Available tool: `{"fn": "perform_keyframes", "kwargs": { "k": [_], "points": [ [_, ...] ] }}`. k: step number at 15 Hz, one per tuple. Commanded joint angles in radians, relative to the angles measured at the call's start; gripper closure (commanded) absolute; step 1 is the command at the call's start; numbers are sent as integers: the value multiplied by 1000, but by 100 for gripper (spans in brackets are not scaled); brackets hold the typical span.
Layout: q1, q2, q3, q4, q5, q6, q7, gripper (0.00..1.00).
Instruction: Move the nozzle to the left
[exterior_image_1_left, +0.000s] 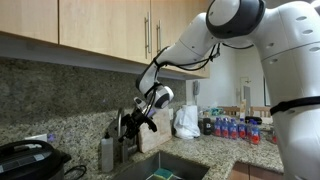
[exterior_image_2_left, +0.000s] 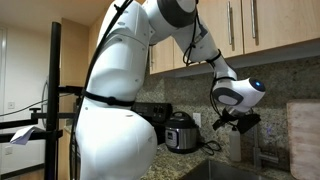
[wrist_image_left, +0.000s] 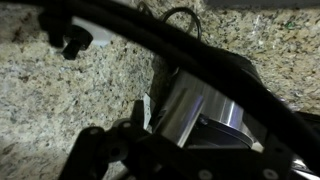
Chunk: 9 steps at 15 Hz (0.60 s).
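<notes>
So the gripper sits about mid-frame in an exterior view, right up against the granite backsplash, under the cabinets and above the back of the sink. Jaws are spread wide and not holding anything, as far as I can see.

I can't make out the nozzle in the wrist view. The cooker is the brushed-steel cylinder filling the centre to right of the frame, very close to the dark gripper parts along the bottom, with granite behind it. Can't tell if it's actually touching, too dark and blurry. In both exterior views the spout is mostly lost behind the gripper, so I can't say which way it points.

Cooker is on the counter at lower centre, left of the gripper. Bottles line up right of centre in the other exterior view.
</notes>
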Motion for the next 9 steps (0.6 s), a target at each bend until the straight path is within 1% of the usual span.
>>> {"fn": "perform_keyframes", "kwargs": {
  "k": [1,3,4,9],
  "points": [
    [13,-3,11,-2,-52,2,-8,0],
    [13,-2,11,-4,-82,9,3,0],
    [12,-3,12,-5,-74,17,0,0],
    [10,-11,21,-14,55,72,-21,0]
  ]
}}
